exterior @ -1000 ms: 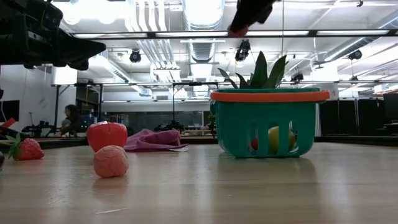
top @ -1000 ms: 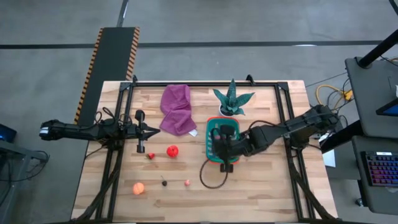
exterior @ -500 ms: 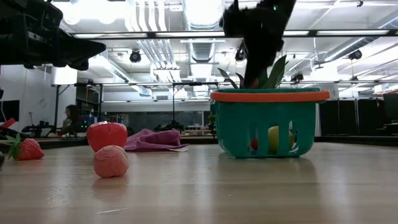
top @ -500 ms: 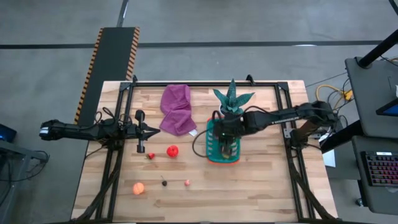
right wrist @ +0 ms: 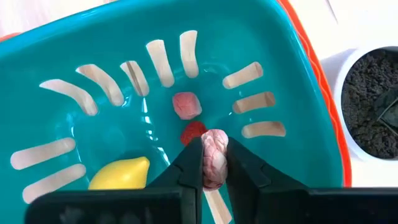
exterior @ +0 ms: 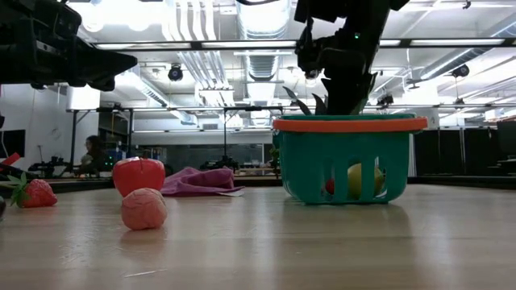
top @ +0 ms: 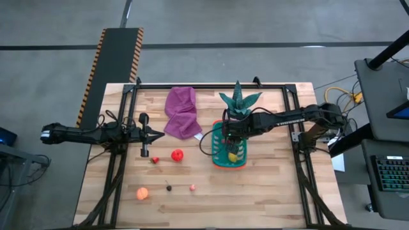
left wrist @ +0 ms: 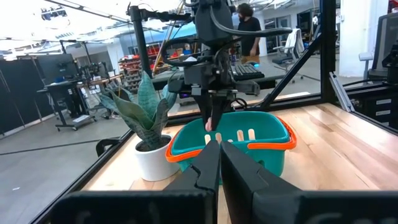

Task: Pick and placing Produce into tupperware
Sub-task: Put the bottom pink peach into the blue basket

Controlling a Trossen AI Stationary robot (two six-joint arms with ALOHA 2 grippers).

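Note:
The teal tupperware basket [top: 215,152] with an orange rim stands right of the table's middle. In it lie a yellow lemon [right wrist: 118,174], a pink piece [right wrist: 186,104] and a red piece [right wrist: 194,132]. My right gripper [top: 234,143] points steeply down into the basket, shut on another small pink piece [right wrist: 214,159]. On the bare wood to the left sit a red fruit [top: 177,154], a strawberry [top: 154,160], an orange ball [top: 142,193], a dark piece [top: 169,188] and a pink one [top: 192,187]. My left gripper [top: 160,133] waits shut and level at the table's left. My right gripper pinches the small pink piece by its two sides [right wrist: 214,168] between its two fingers. The fingers come from above, slanting steeply down. The piece hangs clear above the basket's floor, just over the red piece.
A spiky green plant in a white pot [top: 238,102] stands right behind the basket, close to my right arm. A purple cloth [top: 182,113] lies at the far middle. The near half of the table holds only the small fruits.
My right gripper has carried the pink piece from over the basket's near edge toward the table's far edge and down, so that it now stands inside the basket's rim. Its wrist has rolled somewhat. The piece stays between the fingers.

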